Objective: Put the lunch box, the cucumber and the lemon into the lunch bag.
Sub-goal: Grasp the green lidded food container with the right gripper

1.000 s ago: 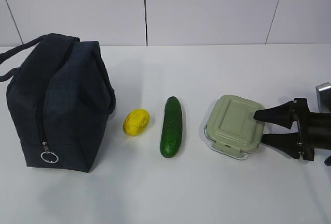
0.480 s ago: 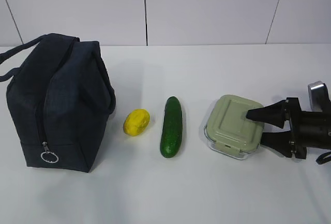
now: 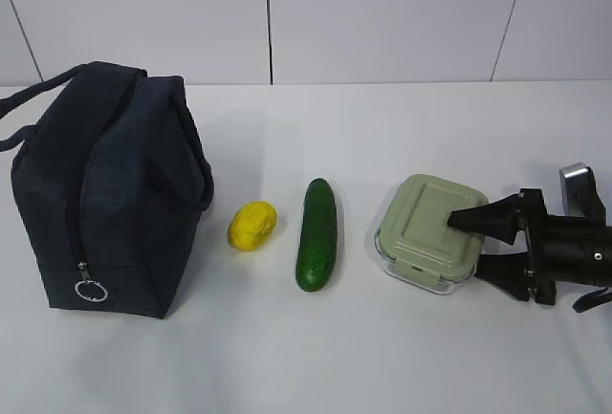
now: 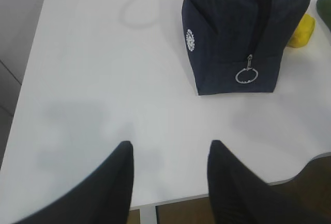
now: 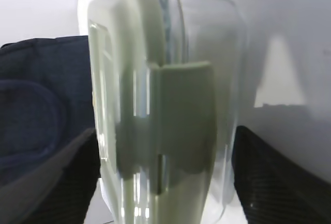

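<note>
1. The right gripper point(image 3: 475, 243) is straddling the lunch box point(image 3: 428, 232), jaws spread, not yet clamping.
2. The left gripper point(image 4: 170, 157) is hovering unclenched, holding nothing, near the lunch bag point(image 4: 243, 27).

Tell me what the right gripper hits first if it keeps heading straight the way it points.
The lunch box. The right gripper has open jaws straddling its near edge, one above the lid and one beside the wall, so the box likely meets the palm first.
</note>
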Tool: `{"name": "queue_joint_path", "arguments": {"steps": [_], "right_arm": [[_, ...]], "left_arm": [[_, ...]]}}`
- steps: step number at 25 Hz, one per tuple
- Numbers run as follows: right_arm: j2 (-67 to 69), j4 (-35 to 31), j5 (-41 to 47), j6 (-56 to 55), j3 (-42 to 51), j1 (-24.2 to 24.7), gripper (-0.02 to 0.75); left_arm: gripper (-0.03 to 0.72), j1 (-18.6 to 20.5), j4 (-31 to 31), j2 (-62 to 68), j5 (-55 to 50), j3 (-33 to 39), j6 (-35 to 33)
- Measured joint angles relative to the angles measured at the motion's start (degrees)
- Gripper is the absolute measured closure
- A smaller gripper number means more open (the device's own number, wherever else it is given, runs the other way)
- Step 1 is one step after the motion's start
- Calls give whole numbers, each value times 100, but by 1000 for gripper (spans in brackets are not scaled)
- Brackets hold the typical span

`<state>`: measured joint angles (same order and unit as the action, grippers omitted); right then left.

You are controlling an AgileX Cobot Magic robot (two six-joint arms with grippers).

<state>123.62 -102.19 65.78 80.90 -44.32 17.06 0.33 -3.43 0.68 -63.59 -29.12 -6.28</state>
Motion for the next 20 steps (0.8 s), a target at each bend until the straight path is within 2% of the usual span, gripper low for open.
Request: {"name": "queue_joint_path", "arguments": {"steps": [20], "right_arm": [[25,-196,16,0,-10,0,146]], "left_arm": [[367,0,0,0,0,0,0]]}}
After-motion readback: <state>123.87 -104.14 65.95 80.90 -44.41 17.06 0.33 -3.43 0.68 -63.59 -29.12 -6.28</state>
